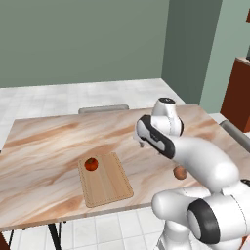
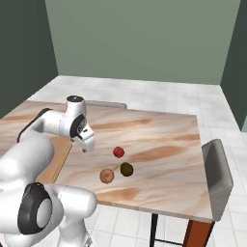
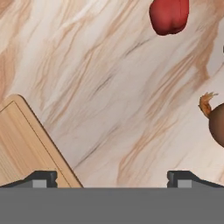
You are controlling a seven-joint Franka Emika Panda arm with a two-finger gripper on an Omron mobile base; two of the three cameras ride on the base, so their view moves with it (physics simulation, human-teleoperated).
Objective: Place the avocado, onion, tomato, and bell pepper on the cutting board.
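The cutting board [image 1: 107,183] lies near the table's front edge, and the orange-red tomato [image 1: 91,164] rests on its far left corner. My gripper [image 2: 86,144] hangs open and empty over the bare tabletop, between the board [image 2: 57,157] and the other vegetables. The red bell pepper [image 2: 118,152], the dark avocado [image 2: 126,169] and the tan onion [image 2: 107,175] sit in a cluster on the table to its right. In the hand view the board's corner [image 3: 22,144] is at lower left, the pepper [image 3: 168,15] at the top, the onion [image 3: 217,124] at the right edge.
The marble-look wooden table [image 1: 53,141] stands on a white tiled floor. A grey chair [image 2: 216,176] is at its right side and another chair back [image 1: 103,109] shows behind its far edge. My own arm hides part of the onion [image 1: 180,172] in the left base view.
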